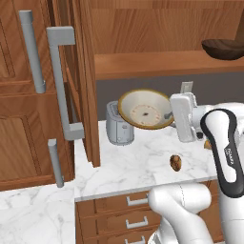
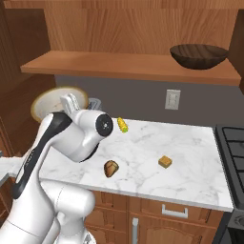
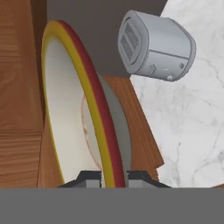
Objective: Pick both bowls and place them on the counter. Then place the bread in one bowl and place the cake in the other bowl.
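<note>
My gripper (image 3: pixel 114 177) is shut on the rim of the beige bowl (image 3: pixel 65 113), which hangs tilted on edge in the air. From the left base the bowl (image 1: pixel 145 110) faces the camera above the counter (image 1: pixel 128 167), with the gripper (image 1: pixel 167 116) at its right rim. The dark wood bowl (image 2: pixel 198 55) sits on the upper shelf at the right. The bread (image 2: pixel 111 168) lies near the counter's front edge, and the cake (image 2: pixel 165 161) lies a little to its right. The bread (image 1: pixel 176 162) is below the held bowl.
A grey toaster (image 1: pixel 119 125) stands on the counter just behind and below the bowl. An open wooden cabinet door (image 1: pixel 88 81) with a long handle rises at the left. A yellow cylinder (image 2: pixel 123 125) lies near the back wall. A stove (image 2: pixel 233 143) borders the counter's right end.
</note>
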You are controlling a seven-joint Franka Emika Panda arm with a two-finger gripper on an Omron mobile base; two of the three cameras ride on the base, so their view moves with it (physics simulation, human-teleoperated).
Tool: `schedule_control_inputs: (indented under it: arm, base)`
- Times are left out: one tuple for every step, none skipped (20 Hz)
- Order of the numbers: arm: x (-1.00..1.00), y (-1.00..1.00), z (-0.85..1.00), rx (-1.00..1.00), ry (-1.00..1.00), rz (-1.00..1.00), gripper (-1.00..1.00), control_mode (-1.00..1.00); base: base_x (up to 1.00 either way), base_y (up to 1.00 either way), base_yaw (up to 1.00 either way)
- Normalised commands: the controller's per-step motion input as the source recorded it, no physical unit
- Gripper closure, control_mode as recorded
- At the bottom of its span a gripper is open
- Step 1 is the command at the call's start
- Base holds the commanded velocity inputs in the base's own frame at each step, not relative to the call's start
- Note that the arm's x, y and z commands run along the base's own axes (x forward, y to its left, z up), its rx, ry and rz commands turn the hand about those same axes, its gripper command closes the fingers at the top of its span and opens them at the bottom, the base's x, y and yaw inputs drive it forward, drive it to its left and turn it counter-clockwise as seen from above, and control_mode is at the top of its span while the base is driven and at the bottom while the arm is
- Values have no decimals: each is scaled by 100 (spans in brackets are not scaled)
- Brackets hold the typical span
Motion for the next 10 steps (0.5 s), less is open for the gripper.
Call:
schedule_control_inputs:
  arm:
    - [0, -7, -13, 1, 0, 6, 100, -100]
    - [0, -9, -15, 0, 0, 7, 100, -100]
    - [0, -10, -17, 0, 0, 7, 100, -100]
    - [0, -14, -18, 0, 1, 7, 100, -100]
    - [0, -20, -19, 0, 1, 7, 100, -100]
    - [0, -22, -19, 0, 0, 7, 100, -100]
    - [0, -19, -23, 0, 4, 7, 100, -100]
    - [0, -11, -26, 0, 7, 8, 100, -100]
    - [5, 0, -38, 0, 11, 8, 100, -100]
    - [14, 0, -39, 0, 10, 7, 100, -100]
  base:
    - [0, 0, 0]
    - [0, 0, 0]
    - [0, 0, 0]
    - [0, 0, 0]
    - [0, 0, 0]
    - [0, 0, 0]
    - [0, 0, 0]
    - [0, 0, 0]
    - [0, 0, 0]
    - [0, 0, 0]
